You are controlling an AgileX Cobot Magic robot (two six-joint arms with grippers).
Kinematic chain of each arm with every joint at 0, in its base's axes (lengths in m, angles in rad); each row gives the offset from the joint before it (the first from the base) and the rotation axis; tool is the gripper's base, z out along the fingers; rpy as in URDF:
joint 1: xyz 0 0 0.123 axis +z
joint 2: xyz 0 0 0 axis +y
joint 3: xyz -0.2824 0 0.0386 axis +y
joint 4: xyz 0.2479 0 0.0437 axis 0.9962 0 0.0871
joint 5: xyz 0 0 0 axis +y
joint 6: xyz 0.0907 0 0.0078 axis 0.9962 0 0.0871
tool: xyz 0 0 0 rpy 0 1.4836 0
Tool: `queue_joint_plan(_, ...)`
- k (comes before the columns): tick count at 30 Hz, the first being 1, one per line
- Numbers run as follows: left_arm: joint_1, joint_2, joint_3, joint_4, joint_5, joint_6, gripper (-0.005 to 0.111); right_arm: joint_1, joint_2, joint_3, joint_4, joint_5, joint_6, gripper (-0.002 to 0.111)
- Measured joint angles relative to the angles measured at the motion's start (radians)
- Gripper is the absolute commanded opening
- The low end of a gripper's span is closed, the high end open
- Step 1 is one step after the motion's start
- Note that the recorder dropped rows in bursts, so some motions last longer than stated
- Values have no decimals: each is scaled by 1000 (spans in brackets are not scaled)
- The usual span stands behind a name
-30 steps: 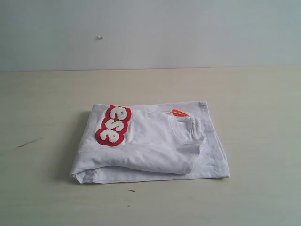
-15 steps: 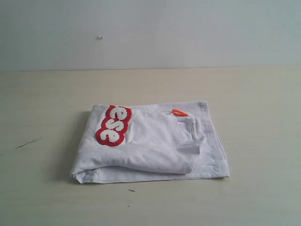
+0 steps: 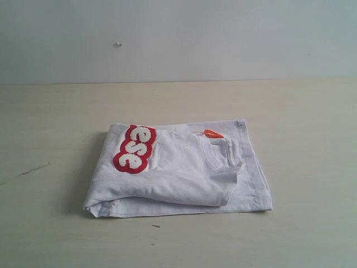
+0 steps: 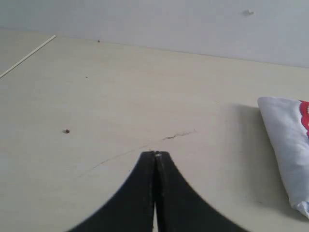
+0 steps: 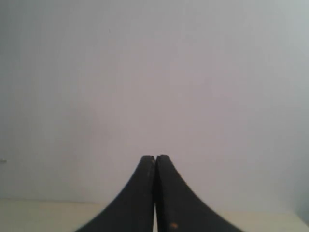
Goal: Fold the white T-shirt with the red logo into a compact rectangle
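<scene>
White T-shirt (image 3: 178,174) lies crosswise — collar (image 3: 221,154) end right.

The black left gripper (image 4: 155,155) had its fingertips pressed together, empty. The black right gripper (image 5: 155,157) stood likewise.

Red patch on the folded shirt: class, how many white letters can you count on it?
3, in a row on the red patch of the white T-shirt: far e, middle s, near e. The patch reaches the folded edge, so more letters may be hidden.
</scene>
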Motion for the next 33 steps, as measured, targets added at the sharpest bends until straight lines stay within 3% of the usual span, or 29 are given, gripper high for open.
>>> queue_joint_plan(12, 0, 0, 0, 0, 0, 0, 0, 0, 0, 215, -49, -18, 36, 0)
queue_joint_plan(33, 0, 0, 0, 0, 0, 0, 0, 0, 0, 218, -88, 127, 36, 0)
